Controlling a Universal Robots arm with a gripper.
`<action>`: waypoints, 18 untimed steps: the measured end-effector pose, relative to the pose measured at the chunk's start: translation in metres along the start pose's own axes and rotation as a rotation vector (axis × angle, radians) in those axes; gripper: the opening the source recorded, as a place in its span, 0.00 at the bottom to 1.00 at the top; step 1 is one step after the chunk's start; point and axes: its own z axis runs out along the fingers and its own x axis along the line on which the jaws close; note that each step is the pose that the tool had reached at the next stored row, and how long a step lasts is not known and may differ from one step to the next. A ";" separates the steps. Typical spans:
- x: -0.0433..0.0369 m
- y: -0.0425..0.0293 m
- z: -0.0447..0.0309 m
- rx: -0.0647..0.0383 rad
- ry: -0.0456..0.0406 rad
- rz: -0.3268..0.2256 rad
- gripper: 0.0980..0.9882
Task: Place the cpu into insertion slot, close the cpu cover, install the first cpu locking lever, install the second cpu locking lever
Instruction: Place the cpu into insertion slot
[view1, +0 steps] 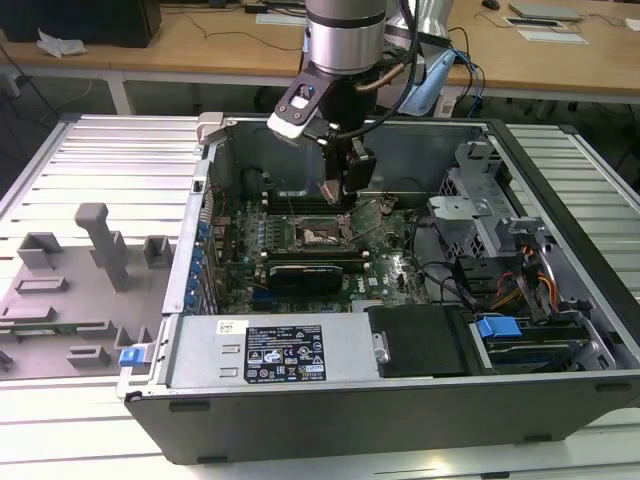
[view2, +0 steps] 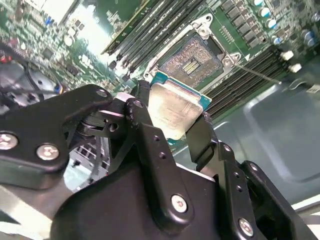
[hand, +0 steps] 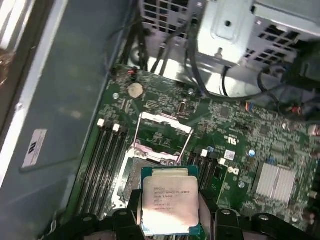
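Fingers (view2: 145, 125) of the gripper (view2: 172, 122) pinch the cpu (view2: 176, 106) by two opposite edges, its silvery face showing in both wrist views. The chip hangs just above the insertion slot (view2: 192, 60), apart from it and not yet seated; the socket's contact field lies bare. In the first wrist view the cpu cover (hand: 165, 122) stands swung up off the socket. Long memory slots (view2: 150, 37) run on either side. In the exterior view the arm (view1: 345, 40) reaches down into the open computer case (view1: 400, 410), over the green motherboard (view1: 385, 265), with the drive cage (view1: 480, 215) at the exterior view's right.
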 end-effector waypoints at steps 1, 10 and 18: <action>0.0000 -0.0001 0.0018 0.000 -0.0024 0.029 0.50; 0.0010 -0.0033 0.0242 0.001 -0.0157 0.195 0.50; 0.0061 -0.0112 0.0418 0.001 -0.0178 0.220 0.50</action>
